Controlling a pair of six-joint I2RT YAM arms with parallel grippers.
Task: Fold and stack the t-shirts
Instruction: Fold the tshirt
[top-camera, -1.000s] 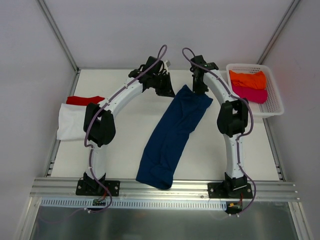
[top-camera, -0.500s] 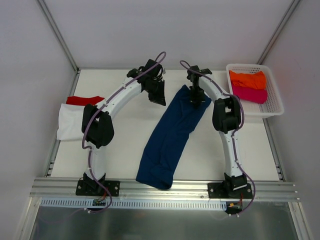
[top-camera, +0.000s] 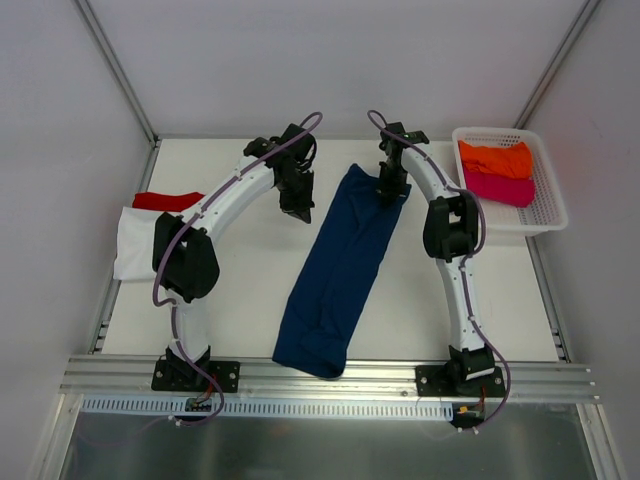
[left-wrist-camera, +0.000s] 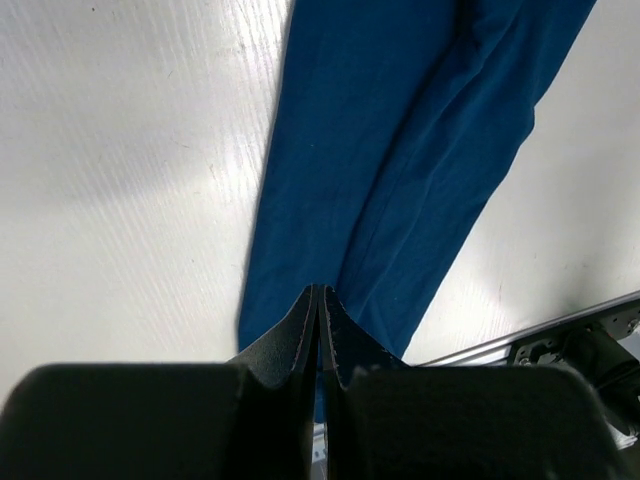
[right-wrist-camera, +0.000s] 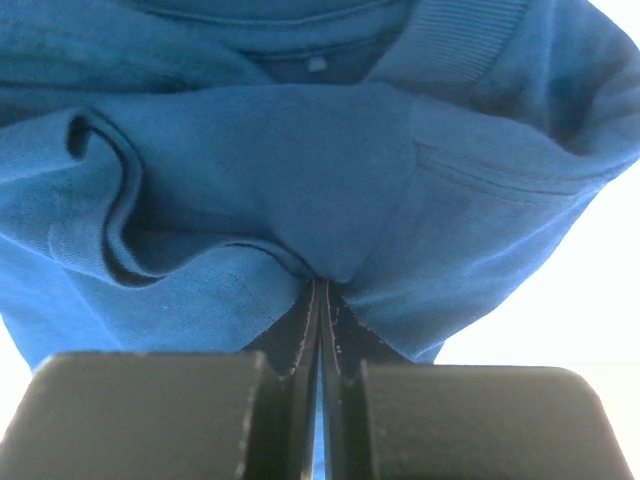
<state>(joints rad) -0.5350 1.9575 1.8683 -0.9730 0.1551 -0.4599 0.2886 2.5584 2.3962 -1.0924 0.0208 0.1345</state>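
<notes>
Setting: white table (top-camera: 240, 290) enclosed by pale grey walls (top-camera: 300, 60), with an aluminium rail (top-camera: 330, 378) along the near edge carrying both arm bases.

Item 1, navy t-shirt (top-camera: 340, 270) (left-wrist-camera: 400, 150) (right-wrist-camera: 300, 150): folded lengthwise into a long narrow band. It lies flat on the table and runs diagonally from far centre to the near edge, where its lower end reaches the rail. The collar end is the far end, and the cloth there is bunched into soft folds.

Item 2, right gripper (top-camera: 388, 190) (right-wrist-camera: 320, 283): positioned at the far collar end of the navy t-shirt. Its jaws are pressed together with a ridge of the blue cloth pinched at their tips. The ribbed neckline shows just beyond the tips in the right wrist view.

Item 3, left gripper (top-camera: 300, 212) (left-wrist-camera: 318, 290): jaws fully closed on nothing. It points down over bare table just left of the shirt's far half, apart from the cloth. The left wrist view shows the blue band stretching away past its tips.

Item 4, white t-shirt (top-camera: 140, 245): folded, at the table's left edge. It partly overlaps a red t-shirt (top-camera: 168, 200) behind it.

Item 5, white mesh basket (top-camera: 550, 215): at the far right corner. It holds an orange t-shirt (top-camera: 495, 157) at the back and a magenta t-shirt (top-camera: 500, 187) in front of it.
</notes>
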